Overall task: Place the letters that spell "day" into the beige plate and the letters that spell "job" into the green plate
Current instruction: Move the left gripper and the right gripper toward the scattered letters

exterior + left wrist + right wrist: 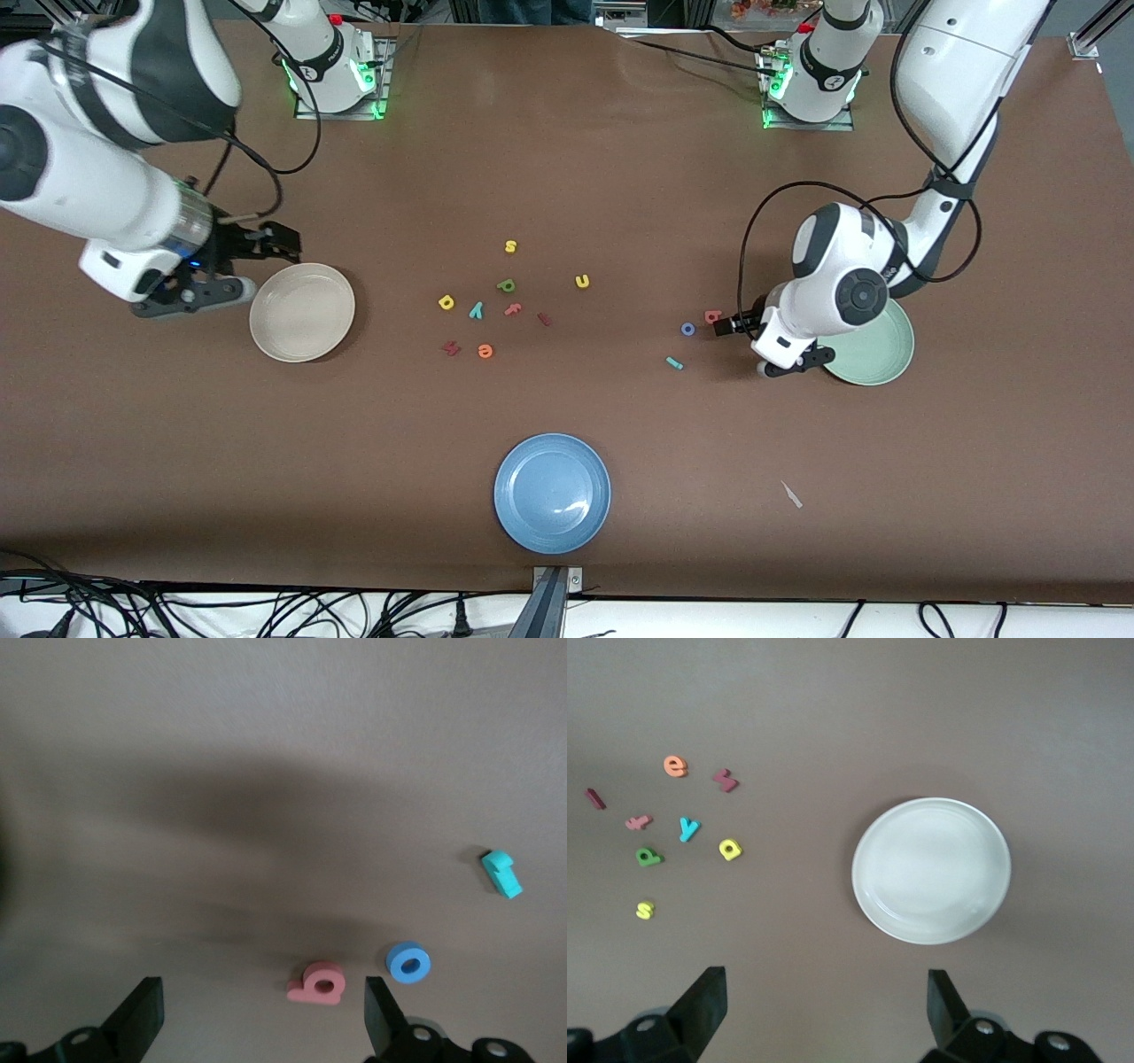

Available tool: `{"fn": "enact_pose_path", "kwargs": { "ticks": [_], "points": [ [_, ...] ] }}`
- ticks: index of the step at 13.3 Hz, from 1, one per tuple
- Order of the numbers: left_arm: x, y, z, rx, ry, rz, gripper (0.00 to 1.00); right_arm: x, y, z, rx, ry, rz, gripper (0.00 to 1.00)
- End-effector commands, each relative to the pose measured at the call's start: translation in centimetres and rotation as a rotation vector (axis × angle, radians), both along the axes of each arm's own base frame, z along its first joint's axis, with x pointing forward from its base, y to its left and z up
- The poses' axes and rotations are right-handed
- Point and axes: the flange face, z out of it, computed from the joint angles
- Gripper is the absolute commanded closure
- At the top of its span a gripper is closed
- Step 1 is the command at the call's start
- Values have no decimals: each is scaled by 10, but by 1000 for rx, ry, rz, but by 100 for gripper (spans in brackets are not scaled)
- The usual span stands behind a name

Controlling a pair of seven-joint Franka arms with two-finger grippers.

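Observation:
The salmon-red "b" (317, 984) (712, 316) lies on the table between the spread fingers of my open left gripper (263, 1014) (742, 346), untouched and closer to one finger. The blue "o" (408, 962) (687, 329) and the teal "j" (501, 873) (674, 362) lie beside it. The green plate (877, 354) is partly hidden under the left wrist. My right gripper (824, 1010) (262, 266) is open and holds nothing, beside the beige plate (931, 870) (301, 312). The green "d" (446, 302) (730, 849), yellow "a" (507, 285) (648, 856) and teal "y" (477, 309) (688, 827) lie mid-table.
Mixed in with them are a yellow "s" (510, 246), a yellow "u" (582, 281), a salmon "f" (513, 309), an orange "e" (485, 351) and two dark red letters (544, 318) (451, 348). A blue plate (552, 493) sits near the front edge.

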Motion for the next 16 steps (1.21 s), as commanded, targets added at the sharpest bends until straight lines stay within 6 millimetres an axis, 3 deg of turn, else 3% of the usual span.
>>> {"fn": "enact_pose_path", "kwargs": {
  "ticks": [1, 4, 5, 9, 13, 16],
  "points": [
    [-22, -10, -3, -4, -16, 12, 2, 1, 38, -34, -2, -12, -56, 0],
    [-40, -25, -15, 6, 13, -23, 22, -10, 64, -72, 0, -59, -98, 1],
    [-42, -28, -20, 7, 21, -24, 25, -11, 69, -83, -1, -66, -118, 1],
    [-40, -30, -21, 14, 19, -21, 27, -22, 92, -128, -3, -88, -183, 0],
    [-37, -32, -27, 10, 7, -11, 29, -48, 123, -172, 10, -133, -231, 0],
    [-31, -32, -23, 7, -6, 6, 29, -52, 125, -198, 11, -140, -251, 0]
  ]
}}
